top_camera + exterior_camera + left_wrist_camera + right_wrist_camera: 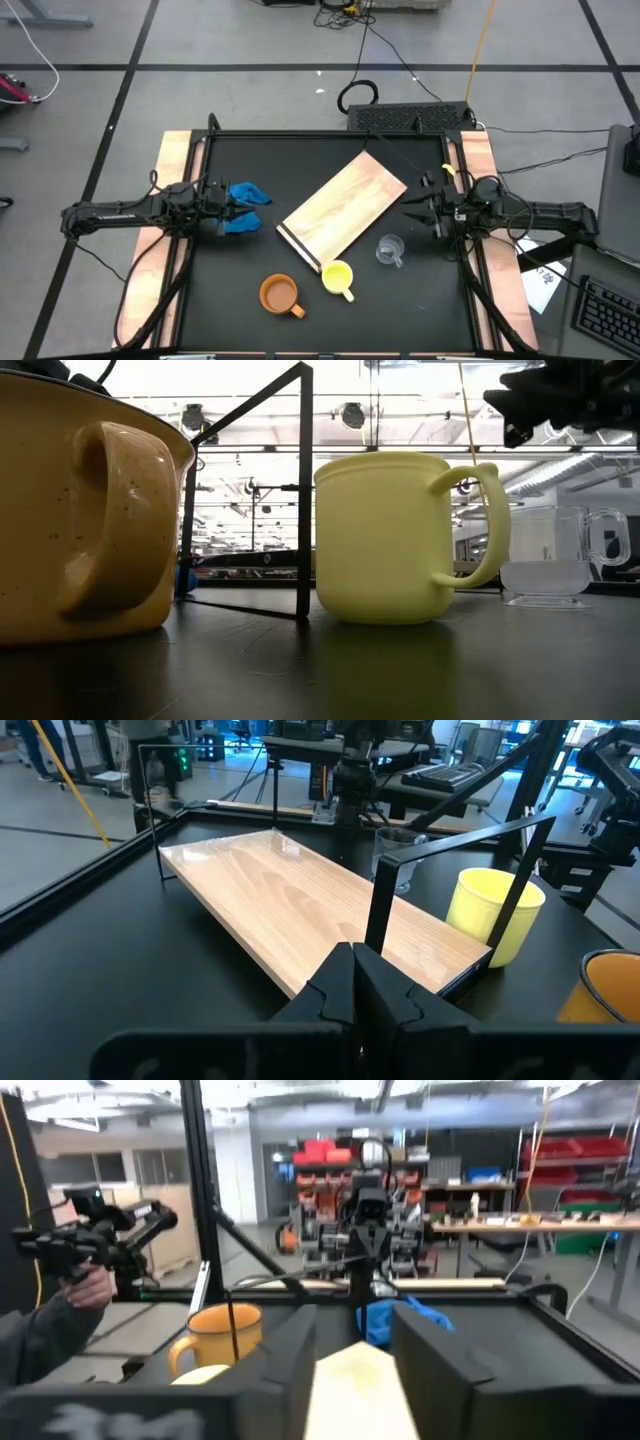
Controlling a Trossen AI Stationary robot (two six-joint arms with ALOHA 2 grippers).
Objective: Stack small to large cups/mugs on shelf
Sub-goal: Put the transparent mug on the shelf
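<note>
Light wood makes the flat shelf [343, 211], which lies tilted in the middle of the black table [210, 290], and no cup sits on it. Going by a clock laid on the table, the orange-brown cup [280, 294] stands at about seven o'clock from the shelf, the yellow cup [337, 277] at six o'clock just beside the shelf's dark edge, and the clear glass cup [389, 250] at about four o'clock. At nine o'clock the left gripper [226, 208] has its fingers pressed together beside a blue cloth [246, 206], and at three o'clock the right gripper [421, 208] has its fingers apart with nothing between them.
</note>
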